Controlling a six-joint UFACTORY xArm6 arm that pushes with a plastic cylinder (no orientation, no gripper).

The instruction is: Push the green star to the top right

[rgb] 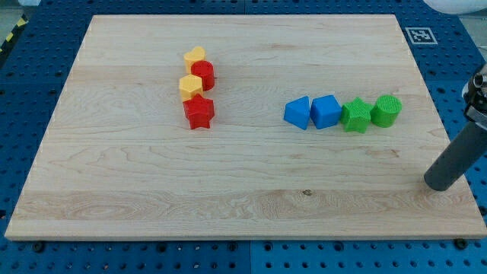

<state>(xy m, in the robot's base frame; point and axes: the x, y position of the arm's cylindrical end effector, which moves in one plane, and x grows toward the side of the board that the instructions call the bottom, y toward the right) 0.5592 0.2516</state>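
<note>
The green star (355,116) lies on the wooden board (243,183) at the view's right, in a row of touching blocks. A green round block (386,110) sits against its right side and a blue cube-like block (326,111) against its left. My tip (438,183) rests on the board near the right edge, below and to the right of the green star, well apart from it.
A blue triangular block (298,113) ends the row on the left. At centre left a column holds a yellow block (195,57), a red round block (203,74), a yellow block (190,86) and a red star (199,112).
</note>
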